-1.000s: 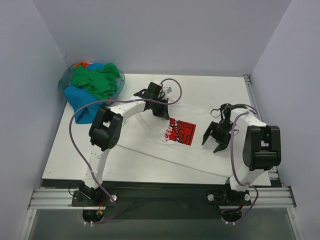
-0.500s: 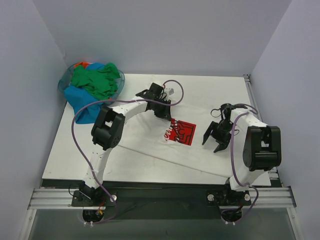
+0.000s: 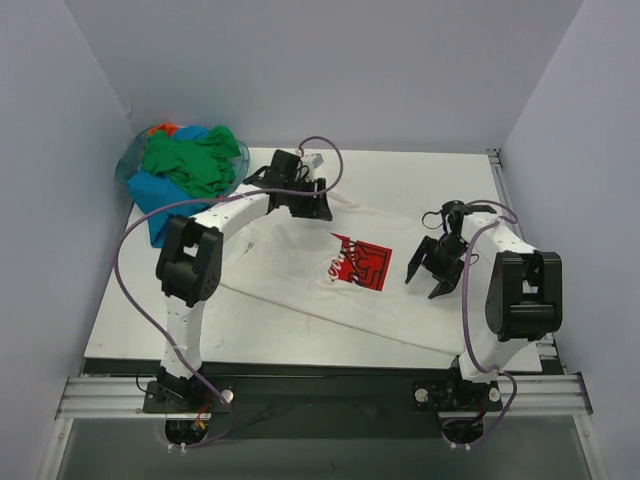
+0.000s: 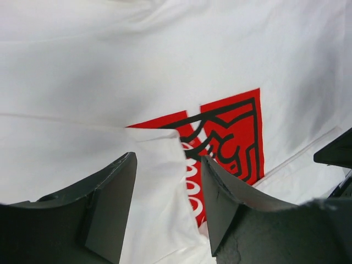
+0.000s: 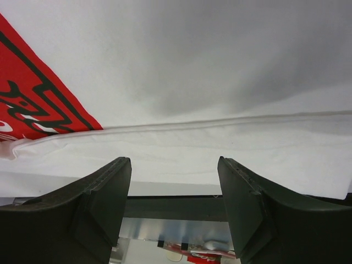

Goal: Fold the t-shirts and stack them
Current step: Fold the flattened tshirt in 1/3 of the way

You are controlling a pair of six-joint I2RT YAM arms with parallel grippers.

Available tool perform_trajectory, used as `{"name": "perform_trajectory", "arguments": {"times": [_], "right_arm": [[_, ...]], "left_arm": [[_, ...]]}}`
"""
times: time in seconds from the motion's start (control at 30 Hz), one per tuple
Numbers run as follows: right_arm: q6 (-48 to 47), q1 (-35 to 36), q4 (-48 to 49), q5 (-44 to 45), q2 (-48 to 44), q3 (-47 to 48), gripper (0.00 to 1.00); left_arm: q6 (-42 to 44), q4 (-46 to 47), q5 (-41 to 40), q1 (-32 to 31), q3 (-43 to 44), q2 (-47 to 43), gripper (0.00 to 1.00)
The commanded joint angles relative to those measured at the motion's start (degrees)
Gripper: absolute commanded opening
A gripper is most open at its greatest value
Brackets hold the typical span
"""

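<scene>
Reaching inward over the white t-shirt (image 3: 290,280), left gripper (image 3: 308,205) and right gripper (image 3: 427,283) hover, jaws spread, above a white table (image 3: 420,180) between lavender walls (image 3: 330,70).

the overhead view is bright and evenly lit from above, so soft that the white cotton t-shirt with the red square print (image 3: 358,262) almost merges with the white tabletop (image 3: 420,175); shadows are faint and short. the pale lilac walls (image 3: 330,70) show no glare. in the left wrist view the left gripper's dark plastic fingers (image 4: 110,203) are blurred along the bottom edge, while the print is sharp. in the right wrist view a broad grey shadow darkens the upper cloth, and the right gripper's fingers (image 5: 104,198) are soft too.
</scene>
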Motion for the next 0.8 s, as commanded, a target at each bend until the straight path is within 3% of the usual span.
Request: {"name": "perform_trajectory", "arguments": {"times": [0.0, 0.2, 0.77], "right_arm": [[-0.8, 0.2, -2.2, 1.7, 2.8, 2.1, 0.65], [-2.0, 0.2, -2.0, 4.6, 7.8, 3.5, 0.65], [-4.9, -0.4, -1.8, 10.0, 16.4, 5.7, 0.65]], "left_arm": [[-2.0, 4.4, -3.0, 4.8, -6.1, -6.8, 0.61], [-1.5, 4.6, -7.5, 7.7, -18.4, -10.4, 0.61], [-5.8, 3.4, -15.6, 7.8, -37.6, -18.4, 0.61]]}}
